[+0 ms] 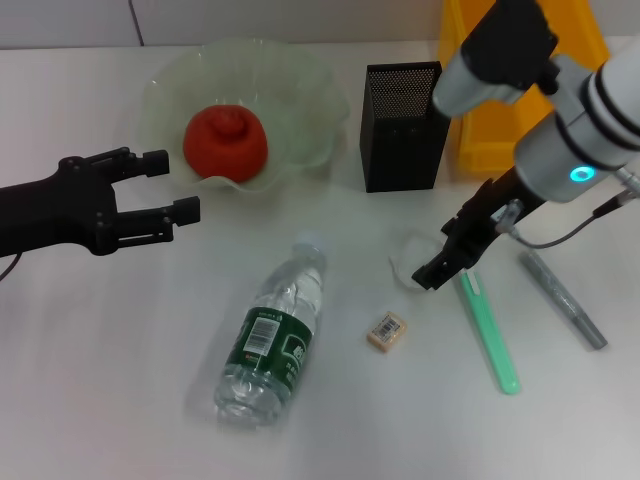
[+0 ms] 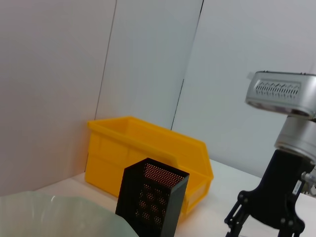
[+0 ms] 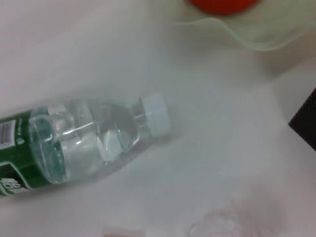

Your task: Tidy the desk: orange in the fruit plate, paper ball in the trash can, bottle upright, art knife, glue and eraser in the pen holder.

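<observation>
Orange (image 1: 225, 141) already sitting in fruit plate (image 1: 300, 95), right gripper (image 1: 440, 262) open above paper ball (image 1: 410, 255), left gripper (image 1: 165, 190) idling released, bottle (image 1: 272, 335) lying flat.

You've got orange (image 1: 225, 142) in fruit plate (image 1: 300, 90) upper left, pen holder (image 1: 402, 125) right of it, trash can (image 1: 480, 150) behind, bottle (image 1: 272, 335) lying lower centre, eraser (image 1: 386, 331) to its right.

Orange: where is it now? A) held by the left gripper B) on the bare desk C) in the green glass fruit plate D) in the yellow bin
C: the orange sits inside the fruit plate, while the left gripper hangs open beside the plate, holding nothing.
</observation>
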